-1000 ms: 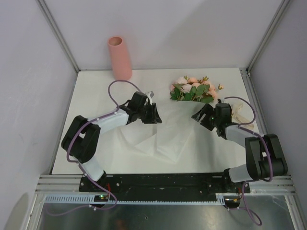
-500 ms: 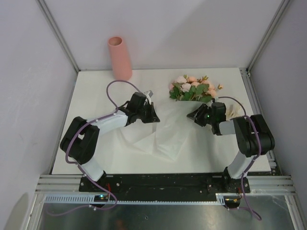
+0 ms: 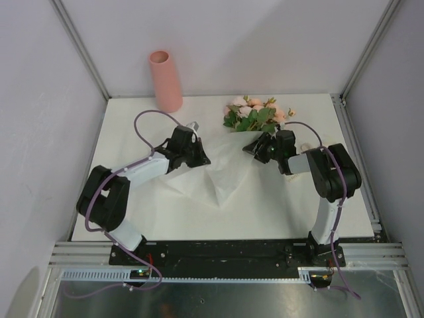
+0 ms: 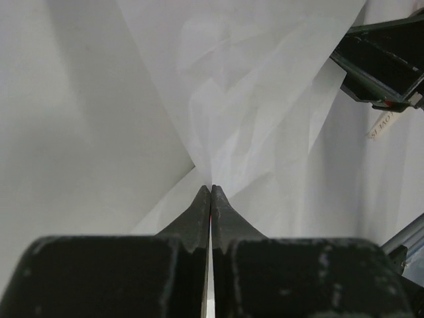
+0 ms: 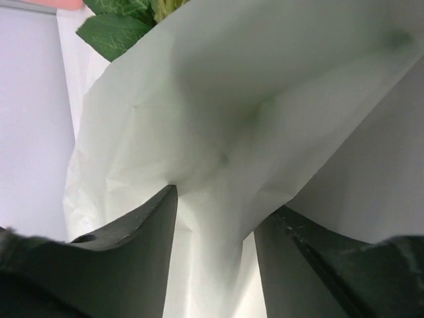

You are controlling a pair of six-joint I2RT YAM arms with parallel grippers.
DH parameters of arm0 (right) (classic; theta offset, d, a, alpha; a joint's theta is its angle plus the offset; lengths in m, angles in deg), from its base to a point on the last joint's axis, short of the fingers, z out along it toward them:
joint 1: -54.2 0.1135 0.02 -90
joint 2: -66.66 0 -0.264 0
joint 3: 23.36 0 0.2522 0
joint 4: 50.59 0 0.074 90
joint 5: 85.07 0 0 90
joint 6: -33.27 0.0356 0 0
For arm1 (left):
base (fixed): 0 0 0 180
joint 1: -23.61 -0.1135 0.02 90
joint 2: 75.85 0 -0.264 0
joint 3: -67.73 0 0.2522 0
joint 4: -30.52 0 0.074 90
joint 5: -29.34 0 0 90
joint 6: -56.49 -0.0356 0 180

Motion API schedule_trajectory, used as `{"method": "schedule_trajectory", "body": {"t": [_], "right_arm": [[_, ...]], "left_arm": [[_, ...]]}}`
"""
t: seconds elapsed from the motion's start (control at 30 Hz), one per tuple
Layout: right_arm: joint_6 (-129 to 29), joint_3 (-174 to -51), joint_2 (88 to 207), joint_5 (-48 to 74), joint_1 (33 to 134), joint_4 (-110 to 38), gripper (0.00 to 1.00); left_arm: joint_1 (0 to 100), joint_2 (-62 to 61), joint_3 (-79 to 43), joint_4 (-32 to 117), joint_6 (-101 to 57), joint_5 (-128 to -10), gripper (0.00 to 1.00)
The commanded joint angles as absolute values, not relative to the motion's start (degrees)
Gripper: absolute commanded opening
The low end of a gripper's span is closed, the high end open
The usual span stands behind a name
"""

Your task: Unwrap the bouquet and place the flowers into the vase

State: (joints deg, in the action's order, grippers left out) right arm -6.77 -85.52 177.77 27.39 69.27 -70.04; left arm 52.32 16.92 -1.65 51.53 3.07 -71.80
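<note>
Paper (image 3: 222, 184) spreads across the table's (image 3: 175, 222) middle; flowers (image 3: 255, 114) crowd the far edge right of centre; vase (image 3: 165, 79) stands far left; near strip bare

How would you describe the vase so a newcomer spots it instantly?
Find the white table and follow its far edge to left of centre. The vase stands upright there. It is the only tall, plain salmon-pink cylinder; the roses to its right are paler and leafy.
</note>
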Motion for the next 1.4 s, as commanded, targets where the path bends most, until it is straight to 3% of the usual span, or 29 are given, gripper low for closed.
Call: {"method": "schedule_trajectory", "body": {"t": [0.0, 0.17, 0.43, 0.5, 0.6, 0.97, 1.1, 1.37], "right_arm": [[-8.07, -87.98, 174.31, 26.55, 67.01, -67.32, 0.58], [-14.29, -87.50, 163.28, 24.68, 62.12, -53.02, 0.67], [-20.53, -87.14, 145.34, 27.31, 55.00, -40.99, 0.69], [-21.31, -87.13, 142.65, 28.28, 53.92, -40.02, 0.70], [-22.57, -87.16, 140.06, 29.51, 52.94, -38.44, 0.70], [-25.03, -89.21, 132.86, 31.98, 54.03, -32.48, 0.71], [-25.25, -91.39, 130.94, 31.30, 55.83, -30.24, 0.70], [-26.35, -94.25, 133.11, 31.09, 59.69, -28.54, 0.69]], "left_arm": [[53.06, 12.30, -4.49, 51.74, 2.01, -74.33, 0.00], [57.23, 11.84, -6.76, 51.06, 1.04, -79.07, 0.00], [65.97, 15.43, -8.23, 46.33, 4.68, -82.41, 0.00], [68.15, 15.85, -8.93, 45.94, 4.50, -82.71, 0.05], [70.30, 16.39, -9.59, 45.50, 3.98, -83.92, 0.21], [69.56, 10.89, -9.05, 49.59, 0.28, -88.14, 0.64], [65.74, 7.00, -8.94, 51.24, 1.68, -88.79, 0.70], [58.22, 3.36, -11.42, 59.22, -3.81, -85.15, 0.71]]}}
